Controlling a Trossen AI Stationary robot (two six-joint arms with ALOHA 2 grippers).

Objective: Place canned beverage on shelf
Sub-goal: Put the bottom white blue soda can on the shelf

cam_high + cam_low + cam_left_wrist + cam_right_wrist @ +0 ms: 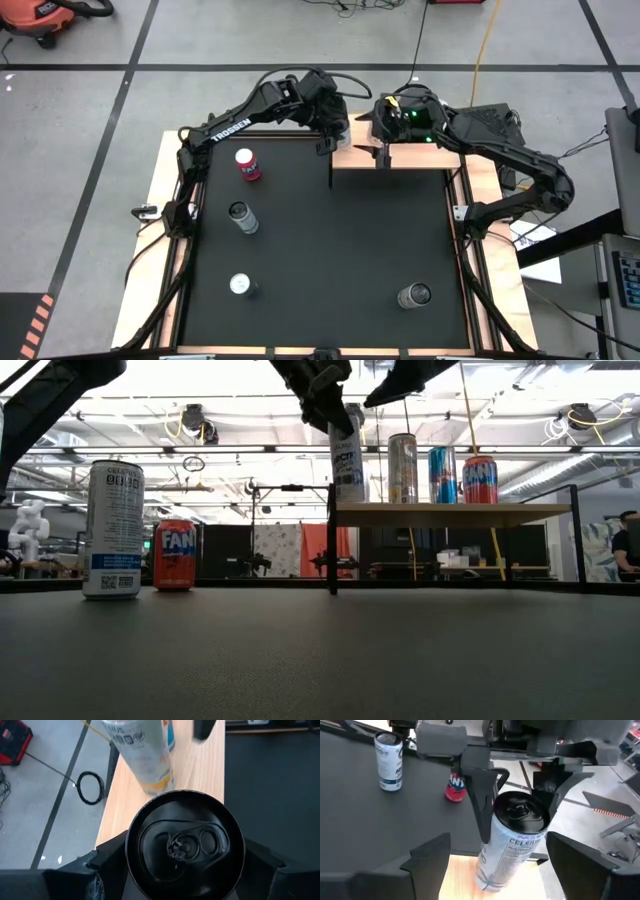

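Note:
A tall silver-white can (512,850) with a black top (185,845) stands upright at the left end of the light wooden shelf (410,158), at the table's far side. My left gripper (335,140) reaches over it from the left and is shut on it. My right gripper (383,148) hovers open above the shelf just right of this can. It points at the can, with nothing between its fingers (432,855). My left gripper pinches the can's upper wall (492,827) between its two fingers (479,810), just below the black rim, one finger on each side. The fingers slant down from the table's left. The can is upright, its bottom (482,885) on the shelf's left end.
Three more cans (403,468) (442,475) (480,480) stand in a row on the shelf to the right. On the black mat stand a red can (247,165) and silver cans (243,217) (240,285) (413,295). The mat's middle (340,240) is bare.

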